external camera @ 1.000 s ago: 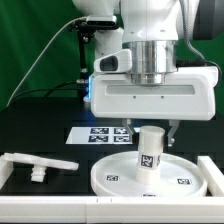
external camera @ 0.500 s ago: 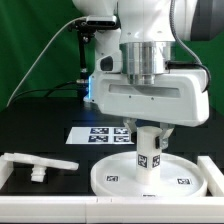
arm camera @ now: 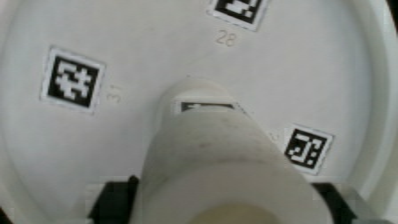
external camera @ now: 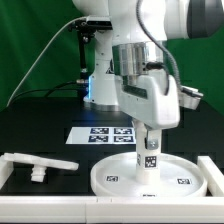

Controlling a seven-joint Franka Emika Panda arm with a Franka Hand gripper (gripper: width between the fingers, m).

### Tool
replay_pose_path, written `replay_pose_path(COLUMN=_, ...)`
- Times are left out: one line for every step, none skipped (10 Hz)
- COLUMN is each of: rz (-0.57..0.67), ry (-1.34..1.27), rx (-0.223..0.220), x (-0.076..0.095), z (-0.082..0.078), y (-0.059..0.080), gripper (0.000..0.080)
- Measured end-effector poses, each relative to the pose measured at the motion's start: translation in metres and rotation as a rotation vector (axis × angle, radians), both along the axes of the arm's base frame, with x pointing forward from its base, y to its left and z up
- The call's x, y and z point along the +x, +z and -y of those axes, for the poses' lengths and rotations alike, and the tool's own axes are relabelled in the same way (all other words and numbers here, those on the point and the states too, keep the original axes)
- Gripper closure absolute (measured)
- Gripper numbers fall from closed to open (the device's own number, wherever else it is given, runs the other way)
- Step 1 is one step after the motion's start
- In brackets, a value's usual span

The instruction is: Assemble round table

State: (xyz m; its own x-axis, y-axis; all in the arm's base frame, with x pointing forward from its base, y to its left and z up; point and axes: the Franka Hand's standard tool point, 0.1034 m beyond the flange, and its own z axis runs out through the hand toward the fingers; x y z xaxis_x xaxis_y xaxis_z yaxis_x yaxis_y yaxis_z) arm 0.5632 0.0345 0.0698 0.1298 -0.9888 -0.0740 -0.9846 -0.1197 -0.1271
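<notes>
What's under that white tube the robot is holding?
The round disc lies under the leg, which stands upright near its middle in the gripper. The leg covers the spot where they meet, so any hole there is hidden.

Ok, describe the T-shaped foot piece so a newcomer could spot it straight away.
Start at the big round disc, on which the leg stands upright. Look toward the exterior view's left of it: the foot piece lies on the black table, apart from the disc. It is the only T-shaped white part, a long bar with a short stub on one side.
</notes>
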Motion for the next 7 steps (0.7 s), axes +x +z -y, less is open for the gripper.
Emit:
replay_pose_path(rz=-0.004, ry=-0.038, rx=0.005, x=-0.0001, z=0.0000, y=0.0000, gripper=0.0390)
replay_pose_path(rz=-0.011, ry=-0.116, rx=0.014, x=-0.0001, z=0.0000, y=-0.0001, gripper=0.0390)
replay_pose_path(rz=-0.013, ry=-0.204, rx=0.030, x=-0.0003, z=0.0007, y=-0.0004, gripper=0.0390)
replay_pose_path(rz=-0.015, ry=-0.293, rx=0.055, x=-0.0008, z=0.0006, y=-0.0007, gripper=0.0390)
replay_pose_path(rz=-0.022, ry=-0.374, rx=0.070, x=-0.0011, z=0.0002, y=-0.0009, gripper=0.0390)
replay_pose_path(rz=-0.030, ry=-0.443, rx=0.080, x=-0.0010, z=-0.0001, y=-0.0008, gripper=0.0390)
replay_pose_path(rz=-0.042, ry=-0.553, rx=0.093, x=-0.0013, z=-0.0009, y=-0.0011, gripper=0.0390)
